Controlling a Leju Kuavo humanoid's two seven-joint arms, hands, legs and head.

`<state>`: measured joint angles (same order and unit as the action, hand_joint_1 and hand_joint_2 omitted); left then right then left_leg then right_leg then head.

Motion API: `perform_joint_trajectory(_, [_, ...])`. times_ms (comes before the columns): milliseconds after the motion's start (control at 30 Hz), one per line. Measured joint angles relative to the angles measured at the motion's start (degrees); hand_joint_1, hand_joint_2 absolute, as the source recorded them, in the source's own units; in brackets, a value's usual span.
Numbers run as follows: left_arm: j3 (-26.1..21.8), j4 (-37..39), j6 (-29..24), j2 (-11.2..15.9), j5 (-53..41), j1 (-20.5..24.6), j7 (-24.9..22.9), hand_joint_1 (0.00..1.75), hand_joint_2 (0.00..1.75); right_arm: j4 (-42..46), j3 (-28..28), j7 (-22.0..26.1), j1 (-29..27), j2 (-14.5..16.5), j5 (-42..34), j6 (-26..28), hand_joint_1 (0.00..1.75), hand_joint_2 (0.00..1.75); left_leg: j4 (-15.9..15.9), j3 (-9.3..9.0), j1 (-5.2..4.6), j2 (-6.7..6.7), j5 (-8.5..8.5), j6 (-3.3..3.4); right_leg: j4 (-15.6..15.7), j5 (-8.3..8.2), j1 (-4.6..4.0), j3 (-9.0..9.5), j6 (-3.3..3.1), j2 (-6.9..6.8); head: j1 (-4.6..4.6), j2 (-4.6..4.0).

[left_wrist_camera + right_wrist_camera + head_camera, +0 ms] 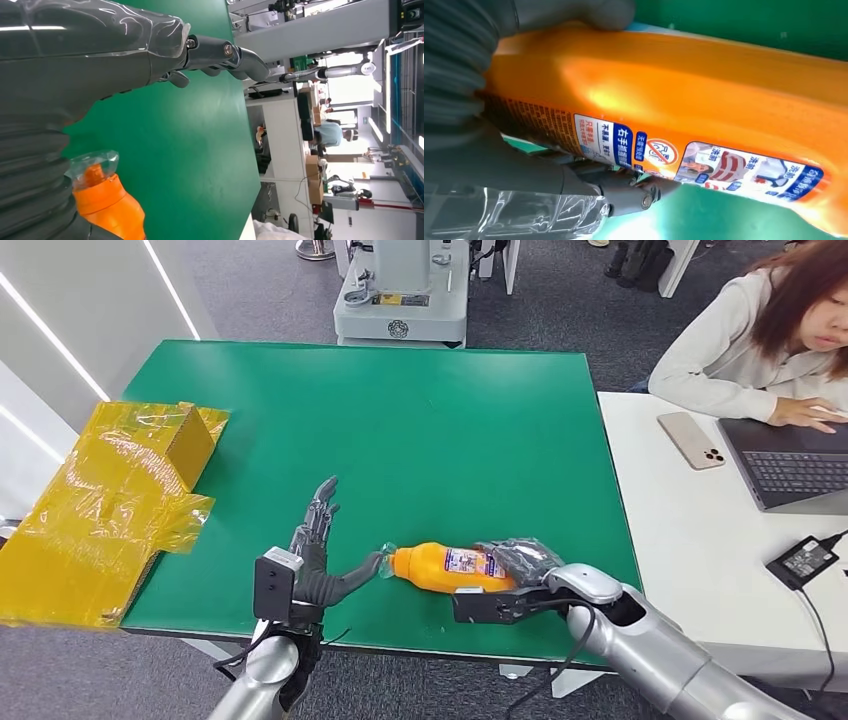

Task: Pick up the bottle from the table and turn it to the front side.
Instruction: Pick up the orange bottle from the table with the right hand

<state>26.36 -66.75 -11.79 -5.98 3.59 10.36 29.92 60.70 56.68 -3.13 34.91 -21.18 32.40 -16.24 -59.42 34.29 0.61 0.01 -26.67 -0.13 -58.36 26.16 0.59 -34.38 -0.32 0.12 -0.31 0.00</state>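
Bottle on its side, near the front edge of the green counter: from the head view, you see the right robot hand wrapped over its base end, while the left robot hand stands open beside the capped neck, fingers spread and raised, thumb reaching toward the clear cap. A person works at a laptop on the neighbouring white desk, a phone beside it.

Seen from the left wrist, the orange neck and its clear cap sit just beside the thumb; whether they touch you cannot tell. The fingers hang apart above the green surface, holding nothing.

Seen from the right wrist, the right robot hand is clamped on the bottle's body, thumb on one side and a finger under the label.

Watch the grip: the plastic looks smooth and glossy, and holding it at one end probably leaves the neck free to sag or twist during the turn. A slip here, so near the edge, could send the bottle off the counter. The open left thumb could also knock the cap as you lift.
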Motion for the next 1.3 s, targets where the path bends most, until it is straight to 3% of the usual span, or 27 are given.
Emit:
perform_joint_trajectory(133, [0.00,-0.01,0.11,-0.29,-0.52,-0.04,0.01,0.00,1.75,1.41,-1.71,1.53,-2.86,0.05,-0.70,3.15,1.75,1.75,0.01,0.02,0.00,-0.02,-0.01,-0.01,0.00,0.00,0.00,0.00,0.00,-0.02,0.00,0.00])
perform_joint_trajectory(300, [0.00,-0.02,-0.03,-0.45,-1.16,-0.35,0.10,0.00,1.75,2.92,-7.50,9.22,-8.07,1.17,-7.39,8.22,1.75,1.75,0.02,0.06,0.00,-0.08,-0.01,-0.01,0.00,0.01,-0.01,0.01,0.01,-0.06,0.01,0.00])
perform_joint_trajectory(467, [-0.07,-0.18,-1.73,-0.37,-1.57,-1.07,0.74,0.00,1.75,6.60,-13.89,15.51,-14.67,4.62,-10.13,12.68,1.75,1.75,0.04,0.07,0.02,-0.09,-0.02,-0.01,-0.01,0.04,-0.03,0.00,0.01,-0.06,0.00,0.00])
perform_joint_trajectory(633, [-0.88,-1.02,-3.61,0.07,-1.45,-1.62,1.33,0.00,1.75,10.05,-18.73,17.12,-18.42,8.62,-10.80,15.08,1.75,1.75,0.06,0.07,0.03,-0.08,-0.02,-0.02,-0.02,0.06,-0.04,-0.02,-0.01,-0.05,0.00,0.00])
perform_joint_trajectory(800, [-2.25,-2.12,-3.47,0.58,-0.48,-2.36,0.63,0.00,1.75,12.33,-21.87,17.80,-19.75,10.44,-11.04,15.30,1.75,1.75,0.05,0.06,0.02,-0.08,-0.01,-0.02,-0.02,0.05,-0.04,0.00,0.00,-0.08,0.01,0.00])
perform_joint_trajectory(900, [-3.53,-3.09,1.01,0.83,2.94,-2.91,-2.73,0.00,1.75,13.17,-23.63,19.02,-20.40,11.19,-12.18,15.22,1.75,1.75,0.05,0.07,0.02,-0.07,-0.01,-0.02,-0.02,0.05,-0.03,0.00,0.00,-0.07,0.01,0.00])
perform_joint_trajectory(1033, [-4.52,-4.66,12.52,1.47,7.28,-2.16,-7.82,0.00,1.75,11.40,-25.40,20.37,-19.44,13.04,-12.05,15.03,1.75,1.75,0.04,0.07,0.02,-0.07,-0.01,-0.02,-0.02,0.05,-0.03,0.00,0.00,-0.07,0.00,0.00])
perform_joint_trajectory(1300, [-4.87,-4.75,30.68,2.90,23.81,4.04,-17.52,0.00,1.75,3.08,-25.73,21.34,-14.47,16.37,-10.83,16.36,1.75,1.75,0.04,0.04,0.03,-0.08,0.07,-0.08,-0.06,0.01,-0.04,-0.01,-0.03,-0.07,0.01,0.00])
